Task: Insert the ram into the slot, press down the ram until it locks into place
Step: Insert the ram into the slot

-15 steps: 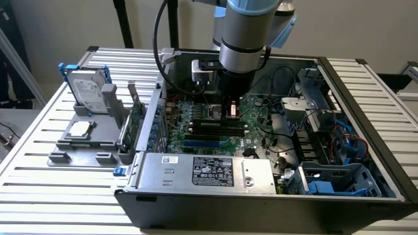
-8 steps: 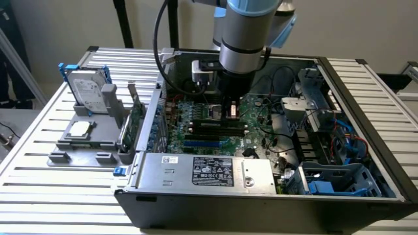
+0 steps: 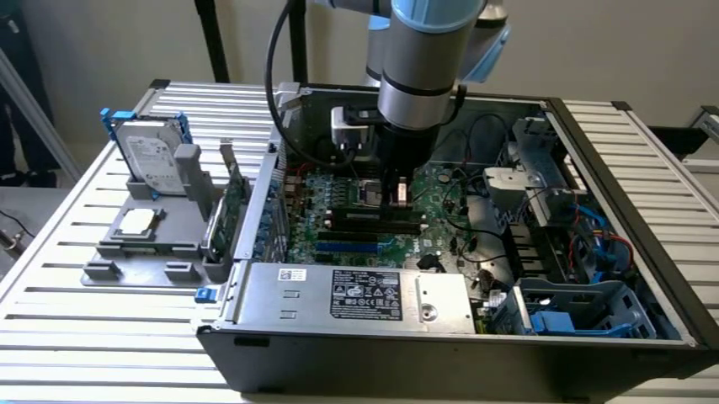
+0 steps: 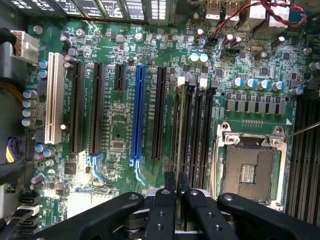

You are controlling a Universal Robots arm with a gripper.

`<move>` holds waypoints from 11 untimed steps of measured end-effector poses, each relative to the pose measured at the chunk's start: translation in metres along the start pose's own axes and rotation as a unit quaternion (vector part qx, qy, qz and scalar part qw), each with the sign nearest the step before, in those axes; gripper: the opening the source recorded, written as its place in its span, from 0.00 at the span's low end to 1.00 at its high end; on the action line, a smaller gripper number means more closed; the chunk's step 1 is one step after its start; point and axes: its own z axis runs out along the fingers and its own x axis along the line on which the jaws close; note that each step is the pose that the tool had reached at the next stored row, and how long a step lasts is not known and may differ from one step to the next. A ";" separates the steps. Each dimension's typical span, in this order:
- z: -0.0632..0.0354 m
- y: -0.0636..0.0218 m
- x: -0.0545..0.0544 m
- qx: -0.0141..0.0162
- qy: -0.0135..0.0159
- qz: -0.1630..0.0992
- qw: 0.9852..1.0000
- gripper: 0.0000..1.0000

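1 gripper (image 4: 177, 179) pinching 1 ram (image 4: 180, 125) edge-on, at black slot (image 4: 175, 145); 1 blue slot (image 4: 138, 115) nr.

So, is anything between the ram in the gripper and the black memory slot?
Nothing visible does. The thin green ram stick, edge-on in the gripper, lies along the long black memory slot beside the square metal CPU socket.

Soft, even light fills the exterior view. The slatted tabletop (image 3: 67, 337) reads pale, almost washed out toward the exterior view's left. The arm (image 3: 422, 59) shades the motherboard (image 3: 337, 227) deep in the case. In the wrist view the board is evenly lit, with a blown-out white patch (image 4: 50, 189) and glints on the CPU socket frame (image 4: 250, 139). The end effector (image 4: 177, 176) is a dark mass.
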 end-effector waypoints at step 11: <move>0.0062 -0.0002 0.000 0.000 0.000 0.000 1.000 0.13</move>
